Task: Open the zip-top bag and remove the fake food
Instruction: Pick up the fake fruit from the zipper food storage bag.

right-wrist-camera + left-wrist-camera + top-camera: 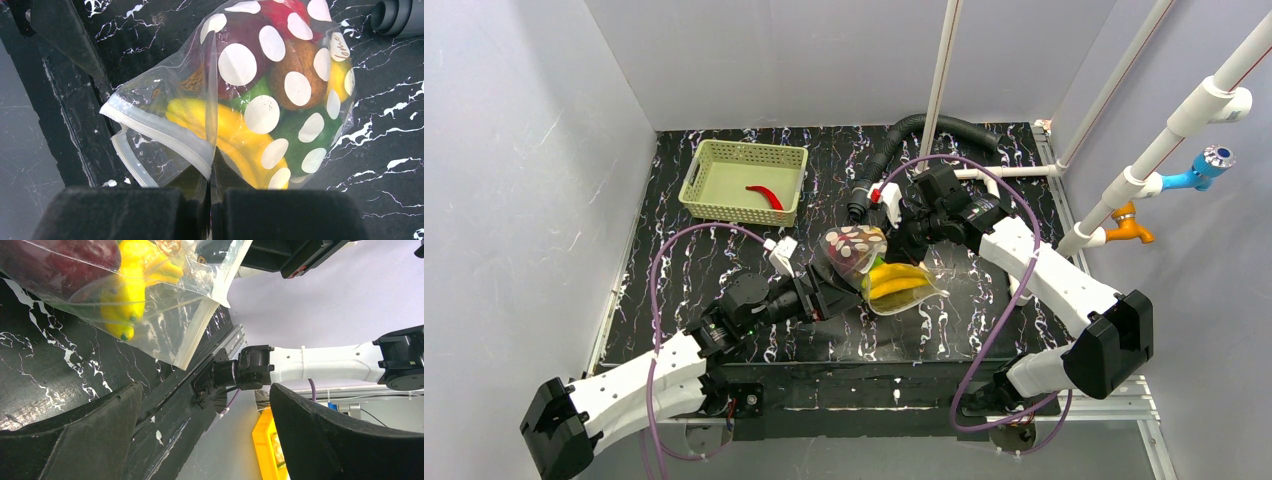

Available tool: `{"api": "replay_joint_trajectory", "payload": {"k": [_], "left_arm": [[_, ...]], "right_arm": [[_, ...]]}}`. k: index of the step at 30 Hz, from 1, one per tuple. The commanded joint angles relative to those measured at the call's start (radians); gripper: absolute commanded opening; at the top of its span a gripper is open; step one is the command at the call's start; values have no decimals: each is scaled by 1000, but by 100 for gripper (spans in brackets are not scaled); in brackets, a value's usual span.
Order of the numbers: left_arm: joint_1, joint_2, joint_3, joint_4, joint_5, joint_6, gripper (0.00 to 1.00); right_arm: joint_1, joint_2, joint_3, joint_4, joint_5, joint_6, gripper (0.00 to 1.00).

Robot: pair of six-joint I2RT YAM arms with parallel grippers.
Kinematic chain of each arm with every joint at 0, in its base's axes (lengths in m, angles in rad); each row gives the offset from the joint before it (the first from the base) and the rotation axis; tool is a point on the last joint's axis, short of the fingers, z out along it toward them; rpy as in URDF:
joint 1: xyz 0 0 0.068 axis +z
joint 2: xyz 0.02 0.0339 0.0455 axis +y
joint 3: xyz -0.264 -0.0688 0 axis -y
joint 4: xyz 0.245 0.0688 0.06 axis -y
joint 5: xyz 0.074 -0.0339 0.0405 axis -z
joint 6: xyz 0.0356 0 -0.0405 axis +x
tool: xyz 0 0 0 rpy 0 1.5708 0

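Black pads of the right gripper [210,200] are pinching tight on a fold of the zip-top bag [260,100], centre frame; the left gripper [207,425] is gaping wide, nothing in it, near the bag. Task is looking partway: the zip seems to be parting, but most fake food [235,125] is sitting inside, w/ only a red chili [765,196] lying in the green basket [742,148], upper left.

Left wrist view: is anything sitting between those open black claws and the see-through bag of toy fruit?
Nothing visible. Only bare table lies between the open left gripper and the zip edge of the zip-top bag. The right gripper pinches the bag outside that gap.
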Motion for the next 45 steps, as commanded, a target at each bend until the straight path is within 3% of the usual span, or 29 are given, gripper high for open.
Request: {"api": "replay_joint_trajectory", "payload": {"k": [1, 45], "left_arm": [[-13, 0, -5, 36, -45, 2, 98], [-23, 90, -21, 137, -29, -20, 98]], "right_arm": [[-4, -5, -4, 31, -39, 8, 1], [-5, 7, 2, 30, -51, 9, 1]]}}
